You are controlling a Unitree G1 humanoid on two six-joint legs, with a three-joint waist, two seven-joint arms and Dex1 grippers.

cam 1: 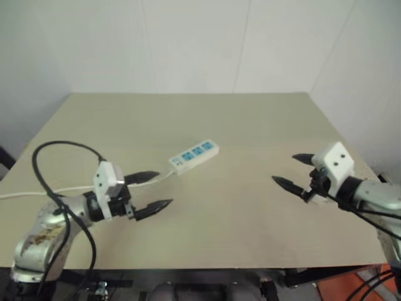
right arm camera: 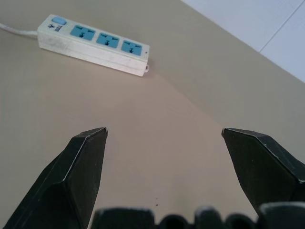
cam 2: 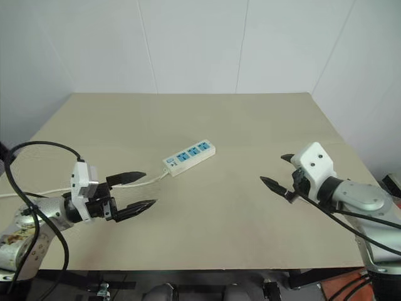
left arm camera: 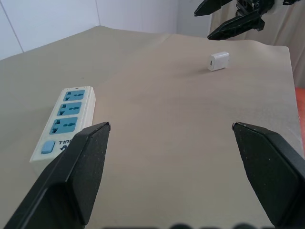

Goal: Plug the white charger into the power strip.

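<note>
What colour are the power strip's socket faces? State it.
Blue, on the long white power strip; clearest in the right wrist view.

White charger [left arm camera: 218,61] prongs too small to tell; power strip [cam 1: 193,156] cord [cam 1: 37,191] cut off at left frame edge.

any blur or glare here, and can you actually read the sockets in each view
Left eye view: soft and hazy, power strip sockets only blue patches. Right eye view: crisper. Left wrist view: sockets clear, white charger sharp, left claw tips dark. Right wrist view: even light, no glare.
</note>
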